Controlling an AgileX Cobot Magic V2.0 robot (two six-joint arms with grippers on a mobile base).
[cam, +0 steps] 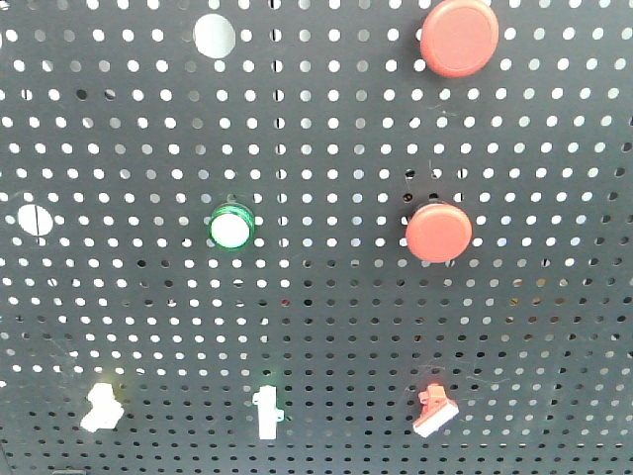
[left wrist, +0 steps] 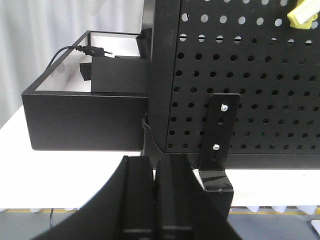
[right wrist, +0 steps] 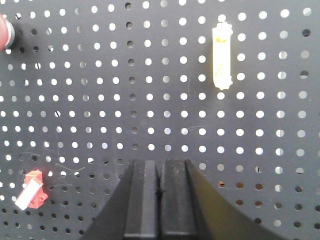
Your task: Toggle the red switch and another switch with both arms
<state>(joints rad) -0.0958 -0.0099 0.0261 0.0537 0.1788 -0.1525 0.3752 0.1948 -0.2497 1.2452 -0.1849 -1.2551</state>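
The red switch (cam: 433, 411) sits low on the right of the black pegboard (cam: 326, 327), its white lever slanting down-left. It also shows in the right wrist view as the red switch (right wrist: 31, 189), down and left of my right gripper (right wrist: 161, 162), which is shut, empty and close to the board. Another switch (cam: 102, 406), with a faint yellow base and stubby white lever, sits low on the left. In the left wrist view this yellow switch (left wrist: 301, 14) is far up and right of my left gripper (left wrist: 156, 160), shut and empty, near the board's foot.
Two large round red buttons (cam: 459, 38) (cam: 438, 233) and a green-ringed white button (cam: 230, 229) are mounted higher up. A slim white toggle (cam: 265, 411) stands between the two switches. A pale oblong part (right wrist: 221, 57) is on the board. A black open box (left wrist: 85, 117) and bracket (left wrist: 220, 145) stand by the left gripper.
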